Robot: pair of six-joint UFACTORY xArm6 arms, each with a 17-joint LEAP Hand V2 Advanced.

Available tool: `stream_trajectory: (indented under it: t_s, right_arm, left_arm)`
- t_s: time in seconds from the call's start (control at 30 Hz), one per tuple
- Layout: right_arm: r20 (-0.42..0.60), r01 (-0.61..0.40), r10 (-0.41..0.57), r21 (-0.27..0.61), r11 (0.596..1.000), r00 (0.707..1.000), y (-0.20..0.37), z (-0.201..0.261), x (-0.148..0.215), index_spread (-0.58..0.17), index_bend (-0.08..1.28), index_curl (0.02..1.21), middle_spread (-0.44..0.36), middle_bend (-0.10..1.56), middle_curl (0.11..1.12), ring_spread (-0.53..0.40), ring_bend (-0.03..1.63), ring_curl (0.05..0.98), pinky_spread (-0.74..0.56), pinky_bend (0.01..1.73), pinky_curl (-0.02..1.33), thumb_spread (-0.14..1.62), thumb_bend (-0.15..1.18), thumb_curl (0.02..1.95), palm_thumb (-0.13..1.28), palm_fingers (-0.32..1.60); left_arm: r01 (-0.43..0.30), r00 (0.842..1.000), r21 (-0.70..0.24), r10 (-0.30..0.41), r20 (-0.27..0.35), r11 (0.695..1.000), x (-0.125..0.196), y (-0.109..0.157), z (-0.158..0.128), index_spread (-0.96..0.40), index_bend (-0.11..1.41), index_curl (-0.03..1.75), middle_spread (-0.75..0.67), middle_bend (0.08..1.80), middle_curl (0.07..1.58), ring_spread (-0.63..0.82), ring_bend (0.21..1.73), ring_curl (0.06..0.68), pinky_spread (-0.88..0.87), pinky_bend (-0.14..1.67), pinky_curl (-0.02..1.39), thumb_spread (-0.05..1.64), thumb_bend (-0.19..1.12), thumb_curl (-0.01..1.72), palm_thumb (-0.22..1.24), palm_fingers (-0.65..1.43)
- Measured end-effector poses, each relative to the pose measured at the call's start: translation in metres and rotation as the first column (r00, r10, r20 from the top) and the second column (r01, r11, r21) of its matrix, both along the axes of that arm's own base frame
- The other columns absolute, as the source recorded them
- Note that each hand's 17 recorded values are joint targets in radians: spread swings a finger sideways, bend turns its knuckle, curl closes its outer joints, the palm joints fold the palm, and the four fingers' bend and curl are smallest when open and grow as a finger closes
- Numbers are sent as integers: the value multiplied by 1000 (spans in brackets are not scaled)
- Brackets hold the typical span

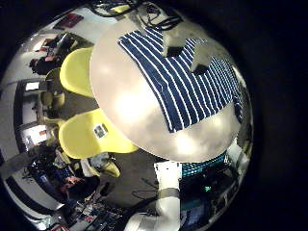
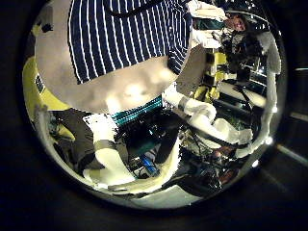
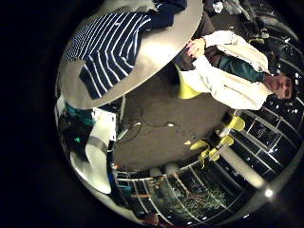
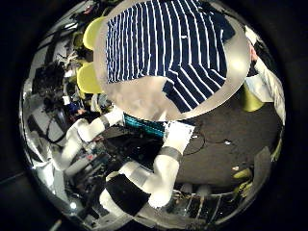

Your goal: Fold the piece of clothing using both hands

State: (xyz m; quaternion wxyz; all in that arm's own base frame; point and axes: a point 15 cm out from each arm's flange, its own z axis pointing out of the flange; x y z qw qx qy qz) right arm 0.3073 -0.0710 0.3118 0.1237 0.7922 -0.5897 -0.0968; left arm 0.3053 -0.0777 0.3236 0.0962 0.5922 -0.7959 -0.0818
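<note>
Clothing first: a dark-and-white striped shirt (image 4: pixel 168 48) lies spread flat on a round table (image 4: pixel 144 96), and all four palm views look down on it from well above. No fixed camera here, so colours stay a guess. Both hands hang high over the table, well apart from the cloth, touching nothing. In the right thumb side view the shirt runs its long way across the tabletop, one sleeve reaching toward the table's edge, with a bare patch of table beside the hem. The left little finger side view shows the same shirt (image 1: pixel 183 77) with two small pale shapes on its upper part; what they are I cannot tell. Fingers? Of either hand I cannot make out enough to say spread or curled, so no call on that. An arm (image 4: pixel 159 168) shows below the table's edge in the right thumb side view. Neither hand looks clearly nearer; my read is both must drop a long way before any grasp. Around the table: yellow chairs (image 1: pixel 82 96), a dark floor (image 3: pixel 152 119), cluttered room beyond.
</note>
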Motion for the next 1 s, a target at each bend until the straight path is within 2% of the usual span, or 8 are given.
stream_trajectory:
  t_s: [0.17,0.37,0.67,1.0]
  right_arm:
    - [8,6,-6,0,1000,1000,-5,6,4,-409,156,271,-51,202,346,136,561,207,345,583,207,1069,-20,270,120,146]
    - [17,13,-13,2,1000,1000,-8,9,4,-406,159,270,-32,204,347,135,557,210,344,572,213,1087,-21,266,133,158]
    - [-16,40,-40,12,999,999,-8,-1,2,-398,162,275,-18,204,348,130,551,215,345,544,215,1111,-20,260,142,179]
    - [-22,77,-77,-1,997,997,-2,0,-1,-395,161,276,-3,202,350,120,542,218,348,530,223,1130,-19,256,154,195]
  left_arm:
    - [3,1000,15,-3,-8,1000,-2,5,-1,-113,163,350,161,198,399,180,792,203,254,443,419,1047,-21,272,61,180]
    - [16,999,20,-16,-28,1000,-4,2,-16,-107,168,343,157,195,391,180,781,197,253,436,403,1057,-14,277,90,170]
    - [108,994,92,-105,-33,990,-13,4,-68,-59,154,320,199,194,380,238,768,194,295,443,386,1013,-23,293,155,112]
    - [182,983,182,-185,-3,966,-34,30,-127,-50,152,306,229,190,362,298,753,192,317,475,379,939,-31,301,157,65]
